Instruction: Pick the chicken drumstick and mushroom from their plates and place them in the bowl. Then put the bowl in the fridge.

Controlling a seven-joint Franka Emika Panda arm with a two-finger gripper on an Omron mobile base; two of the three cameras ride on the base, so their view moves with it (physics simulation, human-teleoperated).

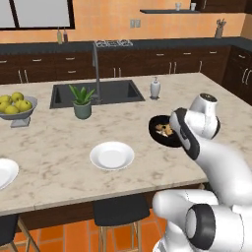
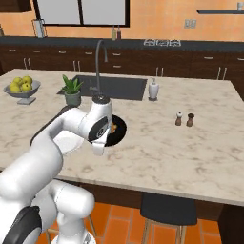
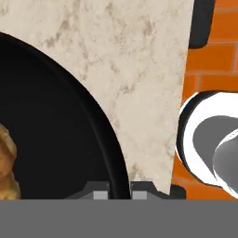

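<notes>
Claw [image 3: 114,189] clamped on the near rim of the black bowl [image 3: 56,139], close to the worktop [image 1: 59,147] near edge. Chicken drumstick [image 1: 165,130] lies inside the bowl. One white plate [image 1: 112,155] sits left of it. Far side: sink [image 1: 96,93], potted plant [image 1: 82,102], soap dispenser [image 1: 155,88]. Pepper shakers [image 2: 184,119] stand right, close together.

Bowl [image 1: 160,132]: right side hidden behind arm in left base view; left part hidden by arm in right base view. Contents too small to tell apart. Drumstick [image 3: 7,160] cut by hand view's left edge. Far-left plate [image 1: 6,172] cut by frame edge.
</notes>
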